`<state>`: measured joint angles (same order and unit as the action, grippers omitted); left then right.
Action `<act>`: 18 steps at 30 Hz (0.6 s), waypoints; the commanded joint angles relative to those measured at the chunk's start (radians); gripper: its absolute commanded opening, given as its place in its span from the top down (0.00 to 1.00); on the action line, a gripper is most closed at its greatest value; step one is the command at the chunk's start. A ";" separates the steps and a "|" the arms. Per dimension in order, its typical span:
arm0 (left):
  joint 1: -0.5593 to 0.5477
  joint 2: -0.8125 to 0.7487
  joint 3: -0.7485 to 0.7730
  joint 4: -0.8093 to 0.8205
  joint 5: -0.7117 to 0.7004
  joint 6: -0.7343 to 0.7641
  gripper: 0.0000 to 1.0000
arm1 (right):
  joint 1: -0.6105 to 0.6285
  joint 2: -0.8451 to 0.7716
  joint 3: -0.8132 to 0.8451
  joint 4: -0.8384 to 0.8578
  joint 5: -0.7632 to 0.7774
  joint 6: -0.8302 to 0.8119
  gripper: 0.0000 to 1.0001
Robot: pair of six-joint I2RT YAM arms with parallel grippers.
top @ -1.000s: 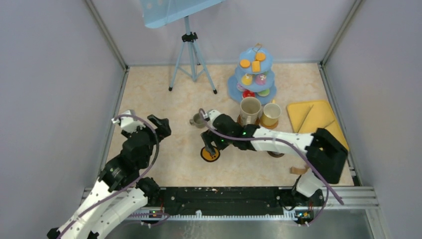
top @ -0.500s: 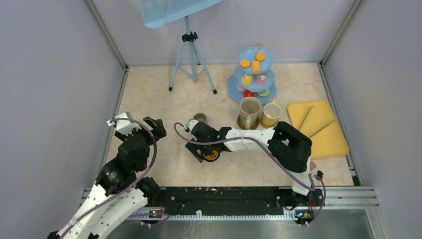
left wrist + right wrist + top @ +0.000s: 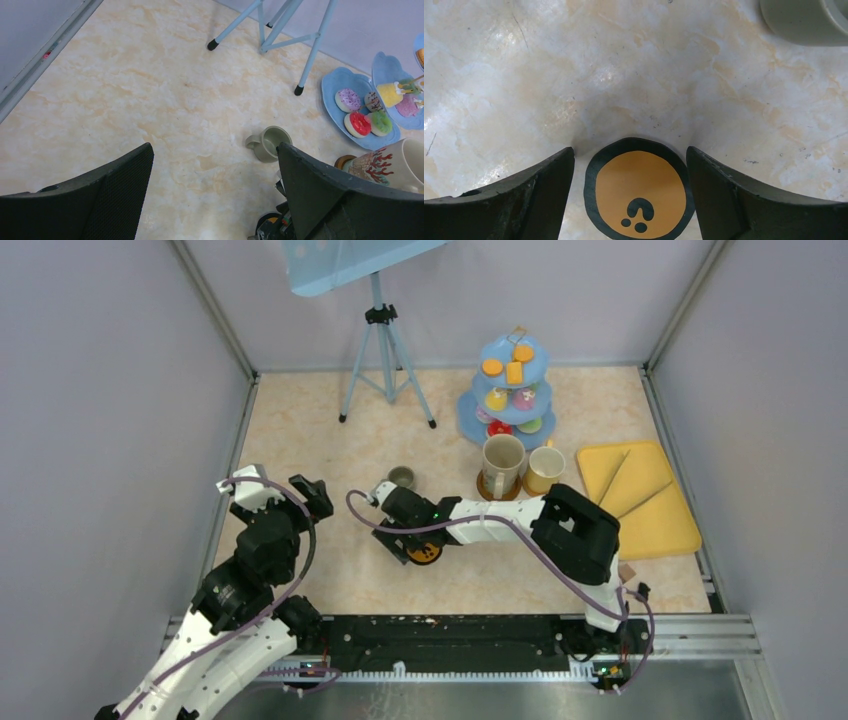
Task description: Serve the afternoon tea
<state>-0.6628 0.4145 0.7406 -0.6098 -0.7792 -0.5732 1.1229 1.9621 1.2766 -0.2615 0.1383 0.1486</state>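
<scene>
An orange coaster with a black rim lies flat on the table, between the fingers of my right gripper, which is open with a small gap on the left side only. In the top view the coaster sits just below the right gripper. A small grey mug stands empty just beyond it. The large cream mug and yellow mug stand in front of the light-blue cake stand, which carries toy cakes. My left gripper hovers open at the left, holding nothing.
A flat yellow tray lies at the right. A blue tripod stands at the back. In the left wrist view the grey mug and the cake stand's bottom tier are ahead to the right of the left gripper.
My right arm folded back and its gripper slid left and down from beside the grey mug to straddle the orange coaster. The left gripper drew slightly left.
</scene>
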 commanded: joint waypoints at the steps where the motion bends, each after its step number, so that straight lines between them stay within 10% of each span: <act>1: 0.002 -0.007 0.013 0.025 -0.006 0.010 0.01 | 0.001 0.005 -0.029 -0.027 0.076 -0.020 0.22; 18: 0.002 0.049 -0.014 0.091 0.073 -0.005 0.01 | -0.079 -0.331 -0.344 -0.214 0.396 0.272 0.30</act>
<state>-0.6628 0.4236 0.7353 -0.5831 -0.7464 -0.5755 1.0859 1.7061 0.9760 -0.3588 0.4866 0.2806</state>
